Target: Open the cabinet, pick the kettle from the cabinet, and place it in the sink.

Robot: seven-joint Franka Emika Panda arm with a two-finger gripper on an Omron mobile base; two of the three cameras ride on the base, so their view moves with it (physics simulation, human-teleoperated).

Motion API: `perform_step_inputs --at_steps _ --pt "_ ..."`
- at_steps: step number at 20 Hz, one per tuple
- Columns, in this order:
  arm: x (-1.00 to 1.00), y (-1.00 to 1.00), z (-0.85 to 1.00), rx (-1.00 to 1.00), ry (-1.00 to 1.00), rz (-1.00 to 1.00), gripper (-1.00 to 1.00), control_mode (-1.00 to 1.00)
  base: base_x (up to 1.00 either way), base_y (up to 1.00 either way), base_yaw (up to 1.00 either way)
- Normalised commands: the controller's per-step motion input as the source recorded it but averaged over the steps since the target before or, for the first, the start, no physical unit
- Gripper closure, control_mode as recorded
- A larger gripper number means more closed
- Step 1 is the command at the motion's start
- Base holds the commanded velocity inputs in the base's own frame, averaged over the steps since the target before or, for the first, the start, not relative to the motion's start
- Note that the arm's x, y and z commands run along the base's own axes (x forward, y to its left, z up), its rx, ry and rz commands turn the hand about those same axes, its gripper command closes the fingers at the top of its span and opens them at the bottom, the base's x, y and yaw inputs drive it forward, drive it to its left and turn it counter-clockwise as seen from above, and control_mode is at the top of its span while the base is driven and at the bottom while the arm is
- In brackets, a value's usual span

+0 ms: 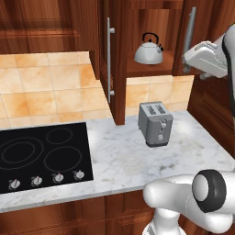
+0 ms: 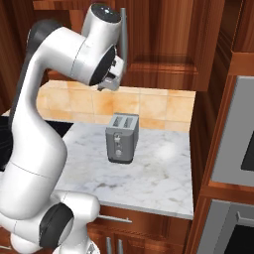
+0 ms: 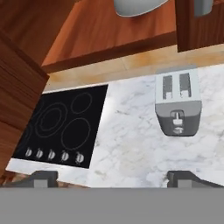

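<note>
The hand is hanging high above the white marble table, looking down, its two dark fingertips standing wide apart with nothing between them. On the table nearest the robot, the black glass cooktop is lying flush in the marble, a row of small knobs running along its front edge. Just right of it and further back, the boxy grey toaster is standing upright, its two slots empty. Behind the table, orange tiles are covering the wall. Above them, the cabinet is standing open, its door with the long silver bar handle swung out edge-on toward the robot. The kettle is sitting upright on the cabinet's inner wooden shelf, spout pointing right, its black handle arching over the lid. In the right base view, a tall wooden unit with a steel oven is closing off the table's right end. No writing can be read anywhere.
</note>
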Motion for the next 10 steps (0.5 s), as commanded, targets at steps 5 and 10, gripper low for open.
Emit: perform_step_inputs --at_steps 5,10 --pt "0.16 -0.19 0.03 -0.19 -0.17 -0.11 -1.00 -1.00 0.00 0.00 0.00" --pt "0.20 -0.17 0.03 -0.15 -0.16 -0.13 -1.00 -1.00 0.00 0.00 0.00"
